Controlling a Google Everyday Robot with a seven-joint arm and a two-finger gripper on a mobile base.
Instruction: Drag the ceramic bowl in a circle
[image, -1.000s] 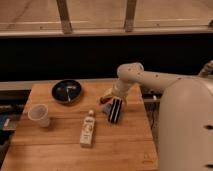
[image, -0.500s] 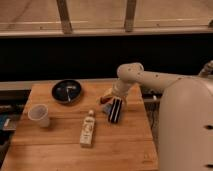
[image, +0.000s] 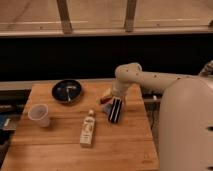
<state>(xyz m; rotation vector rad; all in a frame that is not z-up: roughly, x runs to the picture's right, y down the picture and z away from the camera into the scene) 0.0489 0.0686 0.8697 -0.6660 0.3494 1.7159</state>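
Fingers (image: 112, 110) of the gripper (image: 114, 119) hang parted and empty, pointing down at the table (image: 122, 147) from the bent arm (image: 150, 80). The bottle (image: 88, 129) lies near them, picture-left, with the ceramic bowl (image: 67, 91) and cup (image: 39, 115) farther left.

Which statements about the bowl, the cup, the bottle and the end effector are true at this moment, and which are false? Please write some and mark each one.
1. The ceramic bowl rests on the wooden table, toward its far side. True.
2. The end effector grips the rim of the ceramic bowl. False: it hangs open over the table, off to the side of the bowl and apart from it, holding nothing.
3. The plastic cup stands upright, nearer to the camera than the bowl. True.
4. The bottle stands inside the bowl. False: it lies on its side on the table, between the cup and the end effector.
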